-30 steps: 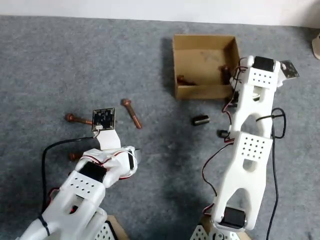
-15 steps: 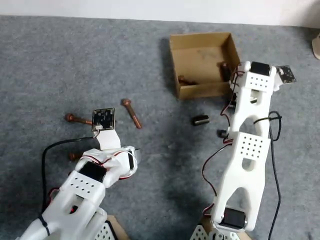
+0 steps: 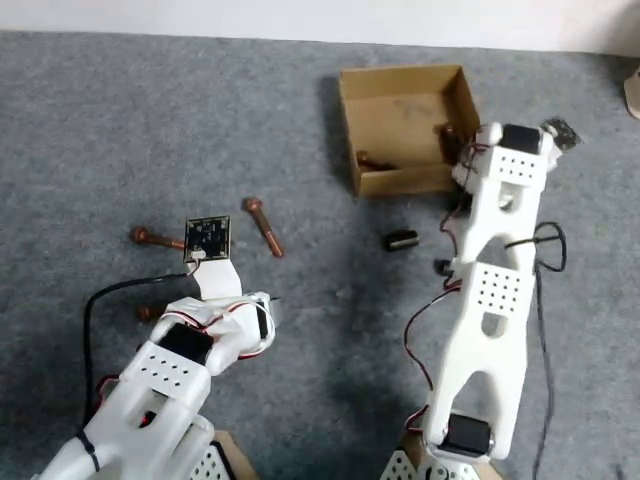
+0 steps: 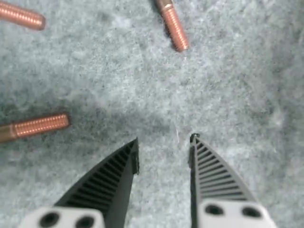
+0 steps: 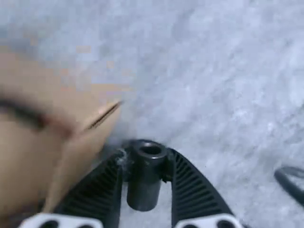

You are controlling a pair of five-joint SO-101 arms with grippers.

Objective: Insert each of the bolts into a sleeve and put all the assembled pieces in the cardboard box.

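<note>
In the right wrist view my right gripper (image 5: 145, 159) is shut on a black sleeve (image 5: 144, 175), held upright beside a corner of the cardboard box (image 5: 71, 142). From above, the right arm (image 3: 503, 170) stands at the right wall of the box (image 3: 352, 130), which holds two assembled pieces (image 3: 373, 160). My left gripper (image 4: 164, 145) hovers open over bare carpet, with three copper bolts (image 4: 174, 24) around it. On the carpet left of the box lie those bolts (image 3: 265, 227), and two loose sleeves (image 3: 401, 240) lie below the box.
Grey carpet covers the whole table. The left arm's wrist camera board (image 3: 207, 238) sits between two bolts. A black cable (image 5: 290, 183) loops near the right gripper. Open carpet lies between the two arms.
The right arm has swung a little left and its wrist has turned. The box has shifted slightly left and rotated. The left arm has not moved.
</note>
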